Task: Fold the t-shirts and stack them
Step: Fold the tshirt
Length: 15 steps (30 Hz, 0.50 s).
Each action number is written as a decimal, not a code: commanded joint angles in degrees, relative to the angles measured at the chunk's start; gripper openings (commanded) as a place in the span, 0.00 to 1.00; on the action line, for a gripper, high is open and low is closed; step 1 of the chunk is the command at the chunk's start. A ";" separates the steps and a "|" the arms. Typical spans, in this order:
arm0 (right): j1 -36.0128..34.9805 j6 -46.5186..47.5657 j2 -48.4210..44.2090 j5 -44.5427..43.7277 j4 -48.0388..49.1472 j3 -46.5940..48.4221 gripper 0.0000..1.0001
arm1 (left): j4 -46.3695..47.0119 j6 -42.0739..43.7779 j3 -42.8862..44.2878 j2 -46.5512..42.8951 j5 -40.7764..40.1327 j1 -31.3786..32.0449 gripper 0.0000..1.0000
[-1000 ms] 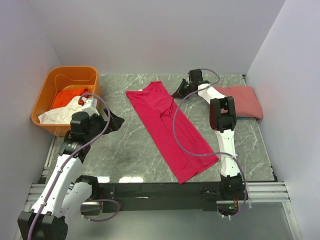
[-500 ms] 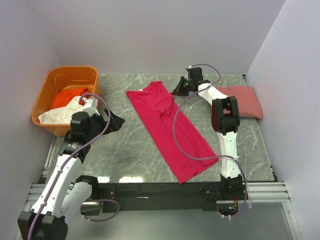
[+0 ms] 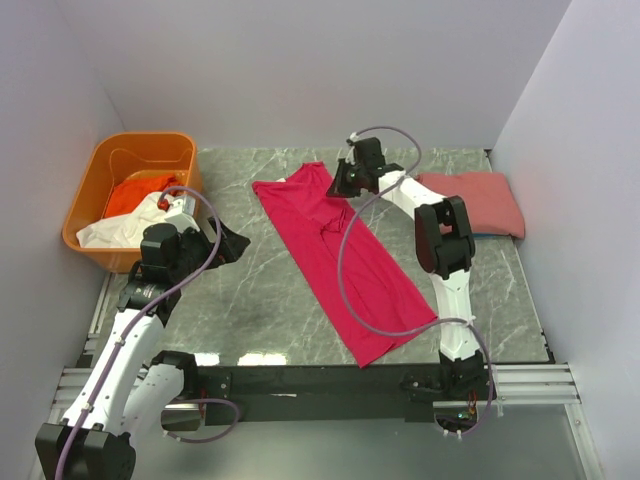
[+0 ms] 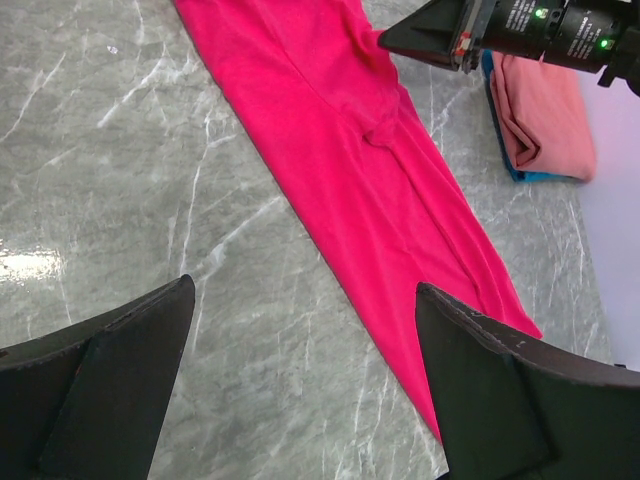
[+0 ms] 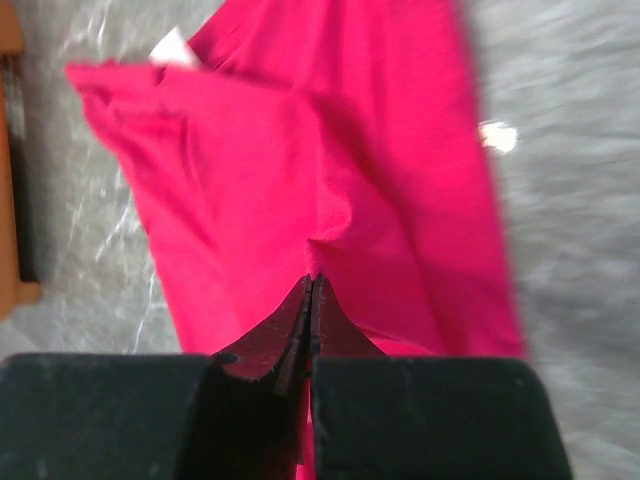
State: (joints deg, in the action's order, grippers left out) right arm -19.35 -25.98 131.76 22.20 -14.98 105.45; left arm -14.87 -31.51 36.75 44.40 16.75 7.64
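**Q:** Where is the crimson-pink t-shirt [image 3: 345, 265]?

**A:** On the table, to the right of the orange tub [image 3: 83, 195]. Its long axis runs diagonally, the far end nearer the tub.

**Q:** Which of your arms is closer?

**A:** The right. Your right gripper [image 3: 338, 183] is at the shirt's far edge, on the side away from the tub, pressed closed with no cloth visibly pinched. Your left gripper [image 3: 232, 243] hangs beside the tub, spread wide and empty.

Grey marble table [image 3: 270, 290] with crimson-pink t-shirt [image 3: 345, 265] and folded t-shirt stack [image 3: 485, 200].
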 commanded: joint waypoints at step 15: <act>-11.41 15.95 -9.94 -18.68 -8.04 -3.41 0.26 | 2.13 0.22 -0.54 -1.69 2.41 -0.08 0.97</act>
State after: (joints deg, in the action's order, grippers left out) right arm -31.38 -13.91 129.14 8.16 -21.76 102.50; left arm -14.85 -31.53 36.75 43.86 17.96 7.64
